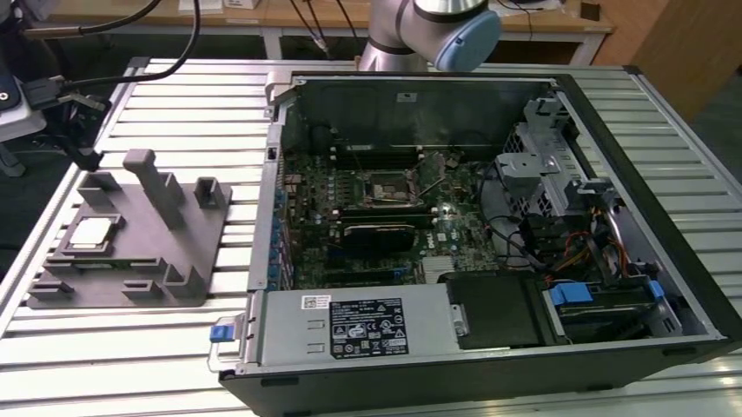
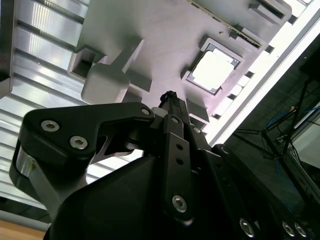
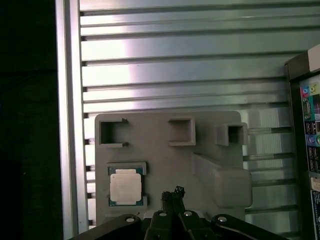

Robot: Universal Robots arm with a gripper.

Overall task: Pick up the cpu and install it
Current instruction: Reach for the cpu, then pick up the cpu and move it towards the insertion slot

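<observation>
The cpu [image 1: 93, 233] is a small square chip with a pale silver top. It lies flat in a recess of the grey plastic tray [image 1: 116, 300] at the exterior view's left, on the slatted metal table. Both wrist views look down on the tray [image 3: 165, 165], with the cpu [image 3: 125, 186] [image 2: 215, 70] in its pocket. My gripper [image 3: 172, 192] [image 2: 169, 96] hovers above the tray, beside the cpu and apart from it. Its thin black fingers are shut together with nothing between them.
An open computer case [image 1: 464, 373] lies at the exterior view's right. Its motherboard carries a black square socket frame [image 1: 387, 187] and a silver heatsink block [image 1: 377, 233]. Posts [image 1: 145, 178] rise from the tray. The arm's elbow [image 1: 458, 35] is behind the case.
</observation>
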